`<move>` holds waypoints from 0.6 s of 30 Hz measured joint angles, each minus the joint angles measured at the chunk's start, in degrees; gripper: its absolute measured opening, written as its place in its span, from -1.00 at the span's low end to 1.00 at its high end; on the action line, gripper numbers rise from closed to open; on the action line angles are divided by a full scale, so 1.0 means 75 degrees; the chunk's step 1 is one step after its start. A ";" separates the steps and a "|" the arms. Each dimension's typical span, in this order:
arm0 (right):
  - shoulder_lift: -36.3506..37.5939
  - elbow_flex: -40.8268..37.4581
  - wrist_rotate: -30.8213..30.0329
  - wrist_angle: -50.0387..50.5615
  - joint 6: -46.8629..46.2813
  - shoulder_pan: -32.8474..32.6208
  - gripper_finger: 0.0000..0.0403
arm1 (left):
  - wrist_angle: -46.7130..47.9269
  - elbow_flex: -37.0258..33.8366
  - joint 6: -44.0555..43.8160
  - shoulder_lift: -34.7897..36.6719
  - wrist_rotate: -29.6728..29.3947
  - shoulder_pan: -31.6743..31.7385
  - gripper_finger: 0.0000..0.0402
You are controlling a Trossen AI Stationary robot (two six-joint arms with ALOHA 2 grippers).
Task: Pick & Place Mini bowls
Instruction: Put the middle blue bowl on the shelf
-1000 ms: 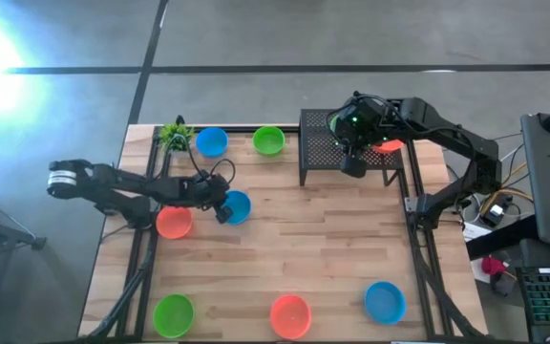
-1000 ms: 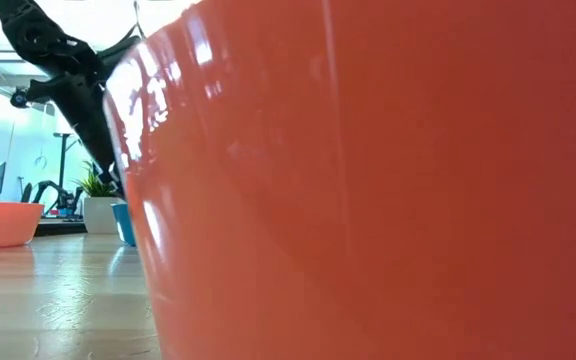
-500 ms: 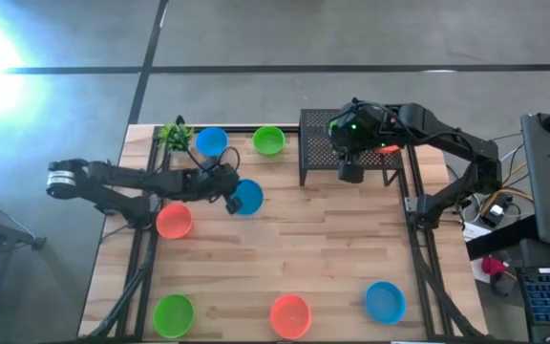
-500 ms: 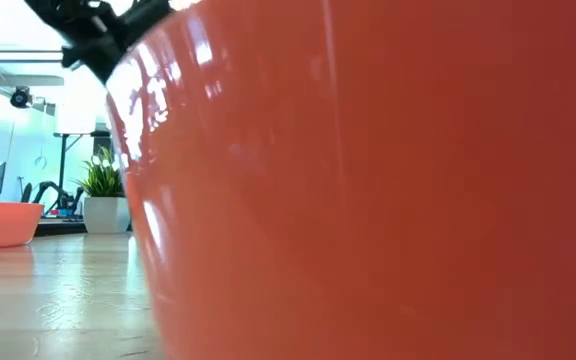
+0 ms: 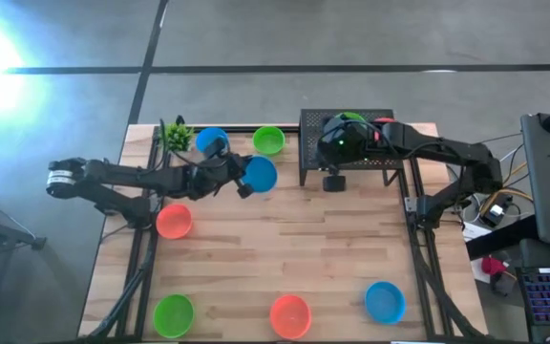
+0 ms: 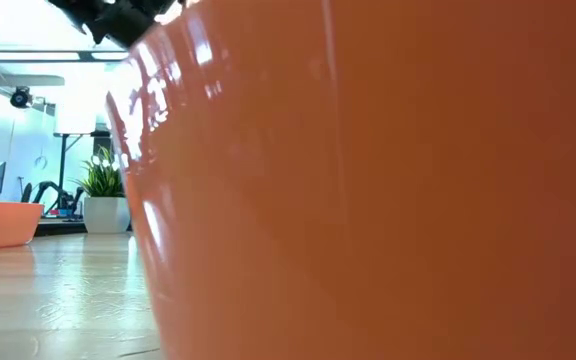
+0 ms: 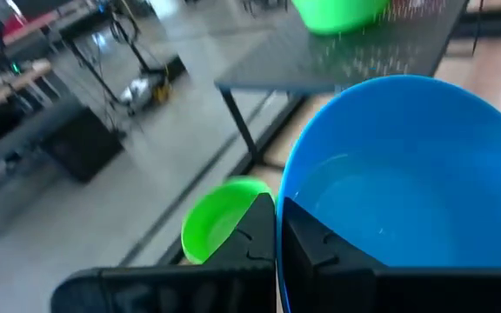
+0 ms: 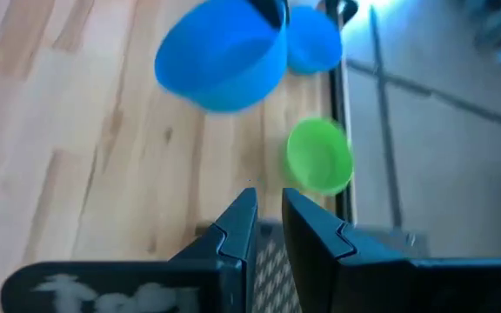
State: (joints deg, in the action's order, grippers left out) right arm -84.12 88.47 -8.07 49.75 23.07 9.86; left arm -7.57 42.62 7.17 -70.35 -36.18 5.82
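My left gripper [image 5: 243, 183] is shut on a blue mini bowl [image 5: 260, 174] and holds it above the table, left of the black rack [image 5: 308, 153]. My right gripper [image 5: 332, 182] hangs at the rack's near left corner, its fingers [image 8: 243, 217] a narrow gap apart and empty. A green bowl [image 7: 337, 13] and an orange-red bowl [image 5: 382, 122] sit on the rack. A blue bowl [image 5: 211, 141] and a green bowl [image 5: 269, 140] rest on the table at the far edge. An orange-red bowl [image 5: 174, 222] rests at the left. My left gripper pinches the blue bowl's wall at the rim [image 7: 287, 204], one finger inside the bowl and one outside. The fingers reach in about level from the table's left. The bowl is lifted clear of the table and tilted, as the right wrist view [image 8: 224, 52] shows.
A green bowl [image 5: 174, 312], an orange-red bowl [image 5: 290, 315] and a blue bowl [image 5: 385, 301] stand along the near edge. The orange-red one [image 6: 368, 200] fills the low view. A small plant [image 5: 175, 134] stands at the far left corner. Bare wood lies mid-table.
My left gripper has lifted the blue bowl clear of the table and carried it toward the right and far edges, toward the rack. My right gripper has gone toward the table's left along the rack's near side.
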 joint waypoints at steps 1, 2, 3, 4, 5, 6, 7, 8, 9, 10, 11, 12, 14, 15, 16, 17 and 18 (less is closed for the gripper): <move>0.0000 -0.0118 -0.0007 -0.0300 0.0097 -0.0012 -0.74 | -0.0239 -0.0022 0.0126 0.0000 -0.0034 -0.0001 -1.00; 0.0000 -0.0244 -0.0008 -0.0576 0.0190 -0.0016 -0.74 | -0.0446 -0.0050 0.0253 0.0000 -0.0054 -0.0005 -1.00; 0.0000 -0.0370 -0.0007 -0.0848 0.0290 -0.0028 -0.74 | -0.0681 -0.0089 0.0366 0.0000 -0.0064 -0.0006 -1.00; 0.0000 -0.0506 -0.0010 -0.1152 0.0380 -0.0047 -0.74 | -0.0856 -0.0100 0.0470 0.0000 -0.0094 -0.0006 -1.00; 0.0000 -0.0646 -0.0040 -0.1454 0.0482 -0.0064 -0.74 | -0.1017 -0.0108 0.0563 0.0000 -0.0151 -0.0006 -1.00; 0.0000 -0.0776 -0.0107 -0.1752 0.0574 -0.0077 -0.74 | -0.1182 -0.0114 0.0666 0.0000 -0.0196 -0.0006 -1.00; 0.0000 -0.0891 -0.0138 -0.2026 0.0675 -0.0092 -0.74 | -0.1346 -0.0117 0.0751 0.0000 -0.0201 -0.0006 -1.00; 0.0000 -0.1009 -0.0141 -0.2288 0.0791 -0.0101 -0.74 | -0.1528 -0.0133 0.0846 0.0000 -0.0206 -0.0006 -1.00; 0.0000 -0.1143 -0.0144 -0.2581 0.0913 -0.0101 -0.74 | -0.1715 -0.0163 0.0921 0.0000 -0.0218 -0.0006 -1.00; -0.0002 -0.1281 -0.0150 -0.2901 0.0997 -0.0123 -0.74 | -0.1919 -0.0206 0.1014 0.0000 -0.0234 -0.0006 -1.00; -0.0005 -0.1403 -0.0149 -0.3214 0.1077 -0.0130 -0.74 | -0.2094 -0.0231 0.1110 0.0000 -0.0266 -0.0006 -1.00; -0.0005 -0.1539 -0.0148 -0.3516 0.1161 -0.0135 -0.74 | -0.2203 -0.0231 0.1212 0.0000 -0.0307 -0.0006 -1.00; -0.0005 -0.1772 -0.0148 -0.4093 0.1238 -0.0151 -0.74 | -0.2388 -0.0231 0.1389 0.0000 -0.0525 -0.0006 -1.00; -0.0005 -0.1866 -0.0147 -0.4334 0.1233 -0.0151 -0.74 | -0.2470 -0.0231 0.1465 -0.0003 -0.0652 -0.0006 -1.00; -0.0005 -0.1936 -0.0150 -0.4502 0.1210 -0.0151 -0.74 | -0.2556 -0.0231 0.1541 -0.0003 -0.0758 -0.0006 -1.00; -0.0005 -0.1984 -0.0151 -0.4636 0.1194 -0.0151 -0.74 | -0.2649 -0.0231 0.1607 -0.0008 -0.0835 -0.0006 -1.00; -0.0005 -0.2022 -0.0165 -0.4739 0.1181 -0.0151 -0.74 | -0.2755 -0.0231 0.1659 -0.0021 -0.0887 -0.0006 -1.00</move>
State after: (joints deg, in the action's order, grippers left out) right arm -84.16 73.30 -9.30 14.20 31.92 8.73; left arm -28.23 40.88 19.61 -70.50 -42.83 5.78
